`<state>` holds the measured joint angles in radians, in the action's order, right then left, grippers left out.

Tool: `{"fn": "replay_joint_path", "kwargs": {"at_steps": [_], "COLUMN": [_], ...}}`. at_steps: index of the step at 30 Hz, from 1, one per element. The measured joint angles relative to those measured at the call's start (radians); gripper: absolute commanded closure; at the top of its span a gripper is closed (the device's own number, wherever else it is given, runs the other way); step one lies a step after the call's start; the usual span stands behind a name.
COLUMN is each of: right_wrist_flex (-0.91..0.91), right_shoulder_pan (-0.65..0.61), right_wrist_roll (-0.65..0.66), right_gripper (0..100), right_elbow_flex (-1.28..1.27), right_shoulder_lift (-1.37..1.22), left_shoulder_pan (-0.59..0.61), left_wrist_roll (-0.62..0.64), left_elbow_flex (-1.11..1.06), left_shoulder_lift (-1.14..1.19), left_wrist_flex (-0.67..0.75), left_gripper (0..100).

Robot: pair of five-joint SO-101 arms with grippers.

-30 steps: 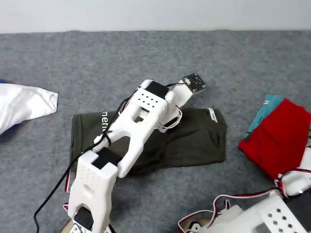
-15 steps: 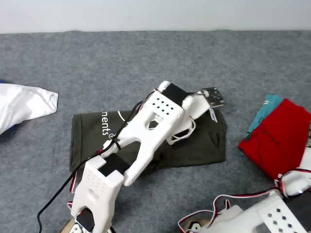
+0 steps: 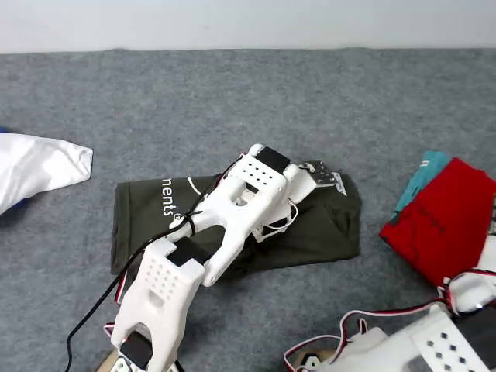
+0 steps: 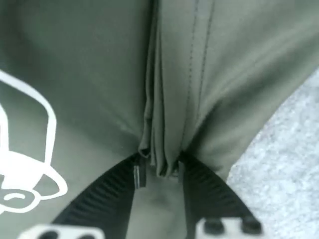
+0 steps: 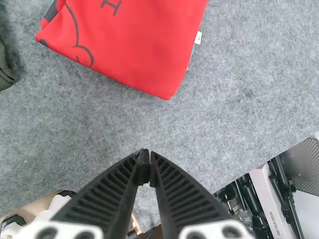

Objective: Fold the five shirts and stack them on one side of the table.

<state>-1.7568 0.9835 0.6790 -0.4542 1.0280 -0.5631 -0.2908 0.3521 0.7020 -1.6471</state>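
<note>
The grey desk (image 3: pixel 232 93) carries all the clothing. A dark olive shirt (image 3: pixel 318 225) lies near its middle, folded into a wide rectangle with white print at its left end. The white left arm (image 3: pixel 225 225) stretches from the near left edge across this shirt toward its far right corner. A folded red shirt (image 3: pixel 449 221) sits at the right edge of the desk, lying on a teal shirt (image 3: pixel 422 174) that shows along its far side. A white shirt (image 3: pixel 39 167) lies at the left edge, well apart from the others. The right arm (image 3: pixel 418 341) is at the near right corner. The left end effector (image 4: pixel 159 169) pinches a bunched ridge of the olive shirt's fabric between its fingers. The right end effector (image 5: pixel 147 164) has its fingers pressed together over bare desk, near the red shirt.
</note>
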Motion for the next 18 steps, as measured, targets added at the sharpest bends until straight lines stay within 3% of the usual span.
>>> {"fn": "replay_joint_path", "kwargs": {"at_steps": [12,18], "right_wrist_flex": [0.0,0.0], "right_shoulder_pan": [0.0,0.0], "right_wrist_roll": [0.0,0.0], "right_gripper": [98.7,98.7], "right_elbow_flex": [0.0,0.0], "right_shoulder_lift": [0.0,0.0], "left_shoulder_pan": [-0.014,-0.012], "left_wrist_roll": [0.005,0.035], "left_elbow_flex": [0.057,0.077], "left_shoulder_lift": [-0.186,-0.203], "left_wrist_flex": [-0.043,-0.046], "left_gripper": [89,96]}}
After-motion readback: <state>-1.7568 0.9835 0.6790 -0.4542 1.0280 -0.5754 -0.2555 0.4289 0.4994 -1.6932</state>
